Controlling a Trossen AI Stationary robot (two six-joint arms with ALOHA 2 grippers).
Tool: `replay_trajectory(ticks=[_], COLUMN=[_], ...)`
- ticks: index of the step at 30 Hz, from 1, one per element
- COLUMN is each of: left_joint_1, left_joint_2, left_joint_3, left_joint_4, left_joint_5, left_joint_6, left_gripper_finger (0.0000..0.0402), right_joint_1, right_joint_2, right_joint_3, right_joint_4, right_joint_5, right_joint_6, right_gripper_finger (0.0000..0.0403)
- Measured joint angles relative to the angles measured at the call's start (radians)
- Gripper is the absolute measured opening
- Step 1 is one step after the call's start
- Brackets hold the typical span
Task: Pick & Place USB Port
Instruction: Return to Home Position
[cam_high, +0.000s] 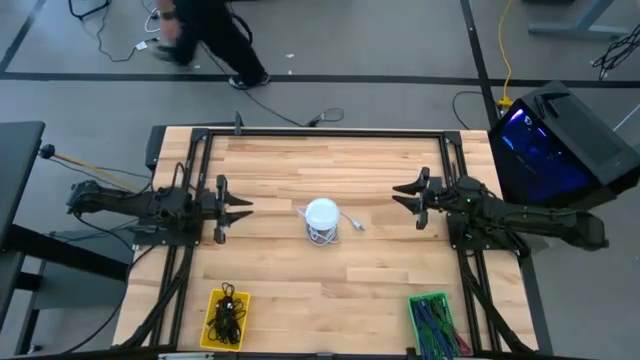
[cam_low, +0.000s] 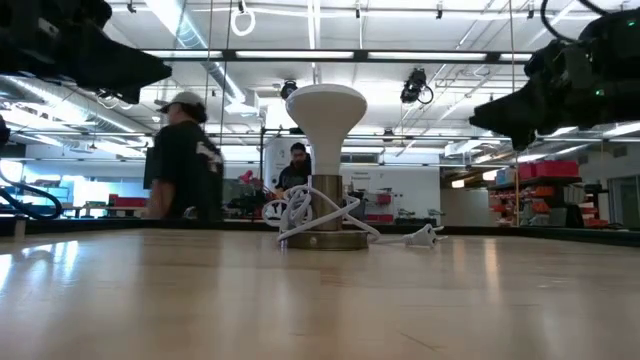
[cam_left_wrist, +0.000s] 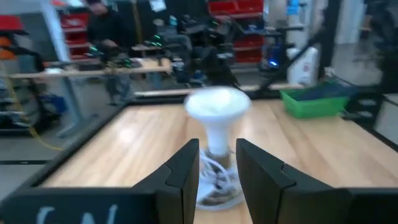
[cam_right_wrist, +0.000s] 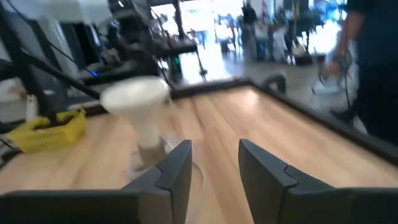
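Homing well means folding each arm back level, clear of the middle of the counter (cam_high: 300, 290). The left end effector (cam_high: 238, 209) hangs empty, fingers apart. Black cables (cam_high: 228, 318) lie in the yellow bin (cam_high: 209, 322). A white stand (cam_high: 321, 213) sits at centre. The right end effector (cam_high: 400, 197) is likewise apart and empty. Blue and purple cables (cam_high: 436, 325) lie in the green bin (cam_high: 427, 297).

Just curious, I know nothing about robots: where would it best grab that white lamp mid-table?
Probably the stem, coming in level from the side. The lamp stands upright. Its dome is wide and round, and a cable coils round the base, so only the narrow stem suits. The left gripper and right gripper flank it, open.
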Motion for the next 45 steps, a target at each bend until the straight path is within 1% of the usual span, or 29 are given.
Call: replay_trajectory(ticks=[3, 6, 9, 10, 13, 14, 16, 19, 21, 24, 27, 30, 34, 36, 39, 42, 45], left_joint_1=[0.012, 0.027, 0.043, 0.051, 0.069, 0.073, 0.089, 0.119, 0.139, 0.161, 0.172, 0.18, 0.19, 0.191, 0.191, 0.19, 0.19], left_joint_2=[-0.047, -0.076, -0.097, -0.103, -0.092, -0.095, -0.108, -0.107, -0.105, -0.104, -0.104, -0.104, -0.104, -0.104, -0.105, -0.107, -0.106], left_joint_3=[-0.009, -0.048, -0.107, -0.107, -0.109, -0.109, -0.108, -0.107, -0.109, -0.109, -0.109, -0.109, -0.109, -0.109, -0.11, -0.109, -0.085], left_joint_4=[-0.054, -0.065, -0.043, -0.048, -0.046, -0.046, -0.042, -0.04, -0.041, -0.053, -0.053, -0.053, -0.053, -0.053, -0.038, 0.035, 0.035], left_joint_5=[0.063, 0.066, 0.097, 0.109, 0.194, 0.206, 0.191, 0.181, 0.187, 0.218, 0.266, 0.269, 0.273, 0.28, 0.291, 0.303, 0.305], left_joint_6=[-0.001, -0.006, -0.026, -0.039, -0.047, -0.037, -0.01, -0.001, -0.006, -0.031, -0.027, -0.022, -0.026, -0.031, -0.031, -0.022, -0.019], left_gripper_finger=[0.011, 0.011, 0.011, 0.011, 0.011, 0.011, 0.011, 0.011, 0.011, 0.011, 0.011, 0.011, 0.011, 0.011, 0.011, 0.011, 0.011], right_joint_1=[-0.039, -0.045, -0.043, -0.043, -0.035, -0.026, 0.0, 0.062, 0.117, 0.201, 0.251, 0.258, 0.256, 0.257, 0.257, 0.256, 0.256], right_joint_2=[0.001, 0.004, 0.005, 0.005, 0.01, 0.011, 0.011, 0.019, 0.032, 0.065, 0.109, 0.135, 0.142, 0.134, 0.103, 0.075, 0.053], right_joint_3=[0.0, 0.0, 0.0, 0.0, 0.0, 0.0, 0.0, 0.0, 0.0, 0.001, 0.0, 0.0, 0.0, -0.001, 0.0, 0.0, 0.0], right_joint_4=[-0.029, -0.028, -0.041, -0.05, -0.064, -0.058, -0.039, 0.064, 0.115, 0.074, 0.034, 0.012, 0.021, 0.048, 0.153, 0.18, 0.202], right_joint_5=[-0.071, -0.148, -0.153, -0.15, -0.155, -0.157, -0.154, -0.102, -0.008, 0.16, 0.199, 0.256, 0.27, 0.239, 0.19, 0.209, 0.2], right_joint_6=[0.016, 0.004, -0.008, -0.01, 0.01, 0.016, 0.008, 0.044, 0.067, 0.036, -0.003, 0.017, 0.015, 0.009, -0.046, -0.071, -0.074], right_gripper_finger=[0.0134, 0.0134, 0.0134, 0.0134, 0.0134, 0.0134, 0.0134, 0.0134, 0.0134, 0.0134, 0.0134, 0.0134, 0.0134, 0.0134, 0.0134, 0.0134, 0.0134])
